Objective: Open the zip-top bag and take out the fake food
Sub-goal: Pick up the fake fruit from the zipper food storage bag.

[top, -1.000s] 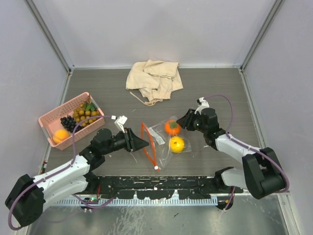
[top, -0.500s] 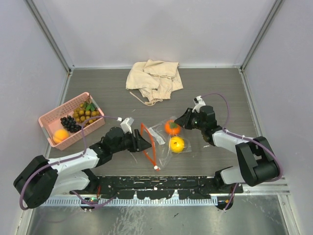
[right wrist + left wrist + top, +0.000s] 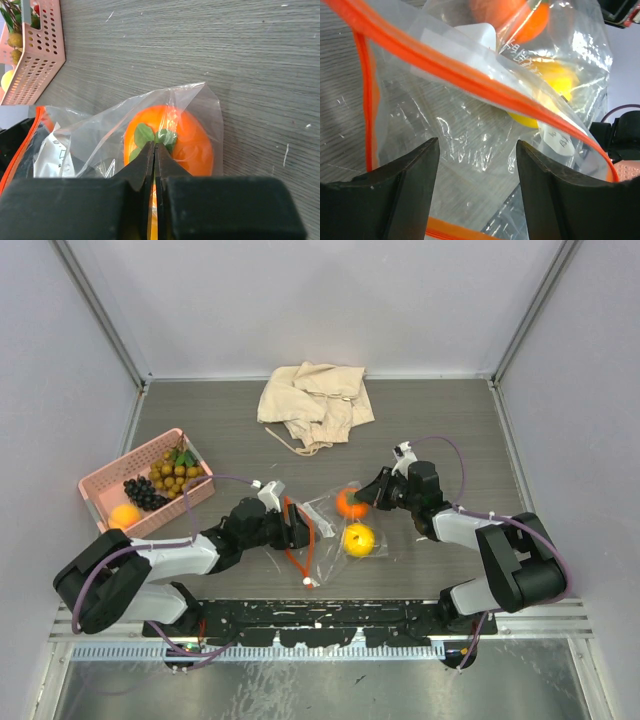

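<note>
The zip-top bag (image 3: 325, 525) lies mid-table with its orange-red zip strip (image 3: 298, 540) gaping open toward the left. Inside it are an orange round fruit (image 3: 350, 503) and a yellow lemon (image 3: 358, 538). My left gripper (image 3: 297, 530) is open, with its fingertips at the bag's mouth. In the left wrist view it (image 3: 477, 165) spans the clear film, with the zip strip (image 3: 470, 82) and the lemon (image 3: 545, 85) ahead. My right gripper (image 3: 368, 497) is shut. Its tips (image 3: 155, 147) rest against the film over the orange fruit (image 3: 187, 142).
A pink mesh basket (image 3: 100, 490) at the left holds dark grapes (image 3: 140, 490), a tan berry cluster (image 3: 175, 468) and an orange fruit (image 3: 125, 517). A beige cloth (image 3: 315, 400) lies at the back. The metal frame walls stand on both sides.
My left gripper has moved right, up to the bag's open mouth. My right gripper has moved left onto the bagged orange fruit. The zip strip has shifted slightly.
</note>
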`<state>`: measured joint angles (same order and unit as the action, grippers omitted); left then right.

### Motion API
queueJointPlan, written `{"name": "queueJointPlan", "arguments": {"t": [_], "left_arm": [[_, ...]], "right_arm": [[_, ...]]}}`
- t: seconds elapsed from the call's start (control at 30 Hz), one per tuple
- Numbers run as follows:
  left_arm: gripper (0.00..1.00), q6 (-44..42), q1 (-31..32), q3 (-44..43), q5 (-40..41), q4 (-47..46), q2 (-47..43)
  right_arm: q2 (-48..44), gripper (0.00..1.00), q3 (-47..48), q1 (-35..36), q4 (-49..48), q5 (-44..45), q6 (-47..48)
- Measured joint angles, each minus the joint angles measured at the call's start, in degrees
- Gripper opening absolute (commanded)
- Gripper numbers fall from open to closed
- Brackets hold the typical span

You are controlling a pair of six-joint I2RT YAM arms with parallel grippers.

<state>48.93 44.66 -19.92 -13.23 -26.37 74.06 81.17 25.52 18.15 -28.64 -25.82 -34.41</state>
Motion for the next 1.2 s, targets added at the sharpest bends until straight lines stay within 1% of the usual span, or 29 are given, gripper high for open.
{"name": "queueJointPlan", "arguments": {"t": [0.07,0.23,0.3,0.37,0.43,0.47,0.53,0.67,0.77,0.83,0.97,1.1,1.2], "left_arm": [[0.65,0.2,0.02,-0.33,0.09,-1.07,1.92],[0.72,1.07,0.52,-1.01,0.57,-3.82,5.01],[0.73,1.31,0.79,-1.29,0.83,-4.59,5.75],[0.73,1.46,1.05,-1.44,1.14,-5.57,6.34],[0.73,1.6,1.11,-1.46,1.49,-6.29,6.56],[0.73,1.66,1.14,-1.46,1.55,-6.58,6.56],[0.73,1.86,1.14,-1.46,1.99,-7.19,6.56],[0.73,2.6,1.2,-1.38,2.97,-7.72,6.27],[0.72,2.8,1.29,-1.14,3.52,-8.13,5.77],[0.72,2.93,1.36,-1.14,3.76,-8.74,5.77],[0.72,2.99,1.44,-1.16,4.0,-9.86,5.77],[0.72,3.02,1.73,-1.16,4.02,-10.27,5.77],[0.72,3.13,2.01,-1.16,4.04,-10.29,5.77]], "right_arm": [[0.0,0.04,-0.07,0.0,-0.11,-0.7,0.0],[0.0,0.04,-0.5,0.0,-0.72,-2.27,0.04],[0.0,0.06,-1.01,0.02,-1.27,-2.89,0.04],[0.0,0.14,-1.64,0.04,-2.21,-3.52,0.02],[-0.46,0.21,-3.28,0.04,-5.25,-4.35,-0.26],[-1.36,0.24,-4.7,0.04,-7.06,-4.74,-0.55],[-5.97,0.32,-8.2,0.07,-9.11,-4.81,-1.05],[-16.61,0.37,-9.75,0.04,-9.01,-1.95,-0.35],[-18.62,0.39,-8.92,-1.18,-9.07,0.46,-0.17],[-16.57,0.4,-8.76,-3.34,-9.6,1.01,-0.94],[-6.95,0.43,-8.81,-8.39,-12.13,-0.13,-4.48],[4.74,0.43,-9.07,-10.47,-19.12,-4.07,-9.35],[12.39,0.4,-9.25,-10.54,-26.25,-7.91,-13.46]]}}
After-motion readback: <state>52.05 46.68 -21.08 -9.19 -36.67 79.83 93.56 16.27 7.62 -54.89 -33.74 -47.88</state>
